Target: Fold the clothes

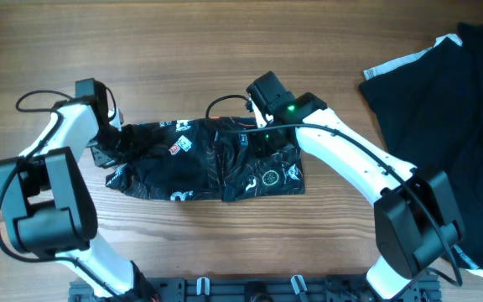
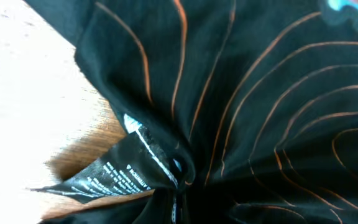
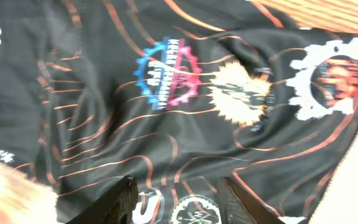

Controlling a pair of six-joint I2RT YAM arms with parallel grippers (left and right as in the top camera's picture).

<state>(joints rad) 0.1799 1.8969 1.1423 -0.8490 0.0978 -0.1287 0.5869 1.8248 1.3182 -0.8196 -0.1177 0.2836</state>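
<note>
The black jersey (image 1: pixel 199 164) with orange-red contour lines and round badges lies bunched into a wide band across the table's middle. My left gripper (image 1: pixel 111 147) is at its left end. In the left wrist view the cloth (image 2: pixel 260 93) gathers to a pinch at the bottom centre beside a black care label (image 2: pixel 114 174); the fingers are hidden by fabric, and the gripper looks shut on the jersey. My right gripper (image 1: pixel 262 143) is over the jersey's right part. Its two fingers (image 3: pixel 179 205) are spread open just above the printed badges (image 3: pixel 166 74), holding nothing.
A second black garment (image 1: pixel 459 109) with a white edge stripe lies spread at the table's right side, reaching the right edge. The wooden table (image 1: pixel 183 50) shows behind and in front of the jersey. A dark rail (image 1: pixel 250 289) runs along the front edge.
</note>
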